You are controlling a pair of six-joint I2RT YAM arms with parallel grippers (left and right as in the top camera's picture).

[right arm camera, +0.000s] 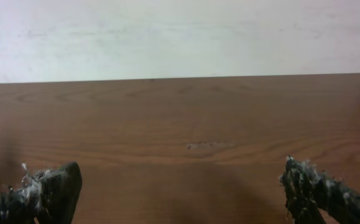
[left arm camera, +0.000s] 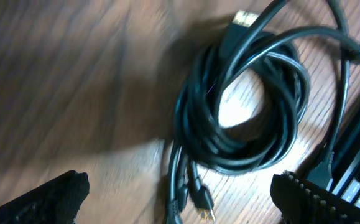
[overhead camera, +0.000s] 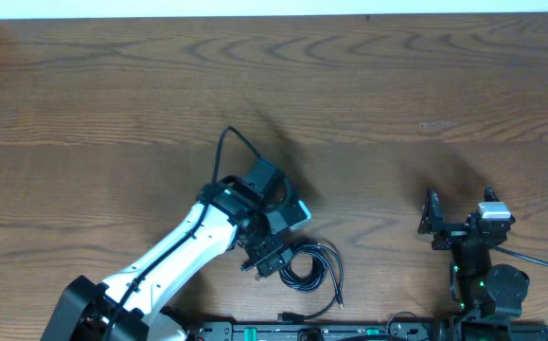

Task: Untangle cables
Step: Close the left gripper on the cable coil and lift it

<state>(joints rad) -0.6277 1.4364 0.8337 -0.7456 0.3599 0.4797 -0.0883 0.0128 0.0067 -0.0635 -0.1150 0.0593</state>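
The cables lie in one tight black coil near the front edge of the tabletop, roughly midway along it, with a loose tail trailing toward the front-right. The left gripper hangs just over the coil's left side, its jaws spread wide and gripping nothing. In its wrist view the coil fills the space ahead of the two fingers, several turns wound over one another. One gold-tipped plug pokes out at the far side, and a second plug end lies at the near side. The right gripper sits well apart, near the front-right corner, likewise spread wide and empty, facing bare wood.

This looks like the approach to a first grasp, since no strand has been drawn out of the bundle. The next move calls for lowering the left gripper onto a single strand or a free end, probably the near plug end, rather than the whole coil. The right gripper would then need to come across to pin or pull the rest. Pinching several turns at once would likely drag the whole knot along.
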